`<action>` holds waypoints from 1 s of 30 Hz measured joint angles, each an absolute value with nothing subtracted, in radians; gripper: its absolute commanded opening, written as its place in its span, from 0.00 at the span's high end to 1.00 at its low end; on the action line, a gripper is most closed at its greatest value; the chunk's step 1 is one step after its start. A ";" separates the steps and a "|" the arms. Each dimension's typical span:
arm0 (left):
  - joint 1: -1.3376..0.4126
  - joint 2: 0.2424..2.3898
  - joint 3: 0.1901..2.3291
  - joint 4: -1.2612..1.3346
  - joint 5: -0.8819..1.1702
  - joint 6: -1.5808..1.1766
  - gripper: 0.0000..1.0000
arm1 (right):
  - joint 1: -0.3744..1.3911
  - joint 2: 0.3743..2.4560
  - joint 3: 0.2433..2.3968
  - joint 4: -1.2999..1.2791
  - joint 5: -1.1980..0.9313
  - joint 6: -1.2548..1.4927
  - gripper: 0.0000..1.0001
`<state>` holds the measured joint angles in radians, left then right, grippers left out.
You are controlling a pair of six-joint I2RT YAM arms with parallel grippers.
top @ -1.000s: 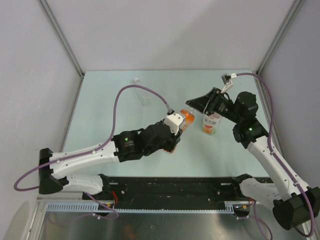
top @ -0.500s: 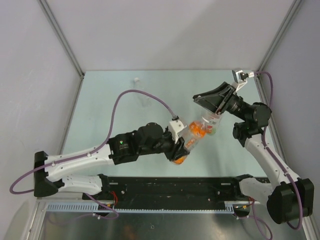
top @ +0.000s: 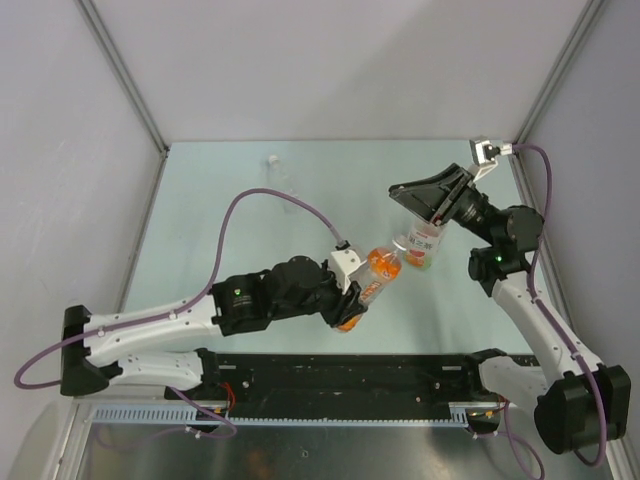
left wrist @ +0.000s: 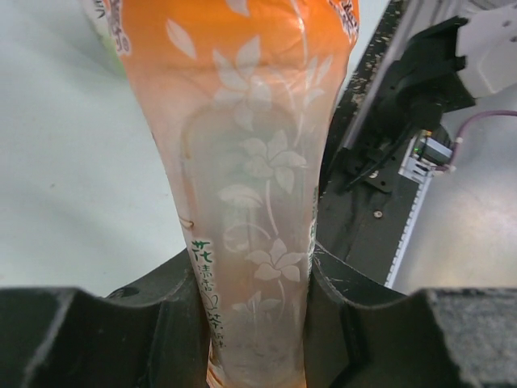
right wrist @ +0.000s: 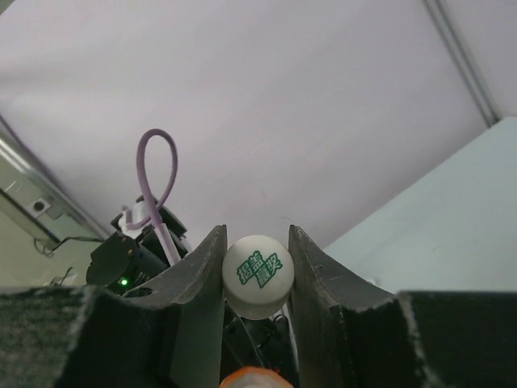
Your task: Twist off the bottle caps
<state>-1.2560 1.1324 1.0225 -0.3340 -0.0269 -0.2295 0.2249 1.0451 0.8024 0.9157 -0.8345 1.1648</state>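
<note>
Vs half a sec ago the left gripper, jaws clamped on the orange bottle, has drawn it a bit left and nearer. That opens a gap to the right gripper, whose jaws pinch a white cap, held narrow over the mid-right tabletop. Prob. the cap is off, so this bottle is done, and the top view shows a bare neck. A labelled bottle sits just under the right jaws; the clear bottle, far left, is barely visible.
</note>
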 measured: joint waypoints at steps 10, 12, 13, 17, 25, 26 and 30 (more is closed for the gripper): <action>-1.195 1.015 0.934 -0.364 -0.266 -0.310 1.00 | 0.226 0.957 0.807 0.514 -0.714 0.926 0.86; -1.156 1.002 0.923 -0.368 -0.270 -0.330 1.00 | 0.236 0.955 0.815 0.440 -0.689 0.879 0.86; -1.134 0.999 0.915 -0.369 -0.269 -0.342 1.00 | 0.245 0.955 0.821 0.396 -0.671 0.850 0.86; -1.058 0.998 0.890 -0.376 -0.239 -0.379 1.00 | 0.334 0.957 0.854 0.236 -0.588 0.723 0.86; -0.926 0.991 0.839 -0.385 -0.133 -0.446 1.00 | 0.566 1.044 0.895 0.027 -0.370 0.517 0.86; -0.908 0.984 0.830 -0.385 -0.119 -0.455 1.00 | 0.591 1.067 0.895 0.002 -0.334 0.495 0.86; -0.868 0.944 0.814 -0.388 -0.075 -0.473 1.00 | 0.665 1.159 0.895 -0.065 -0.210 0.424 0.82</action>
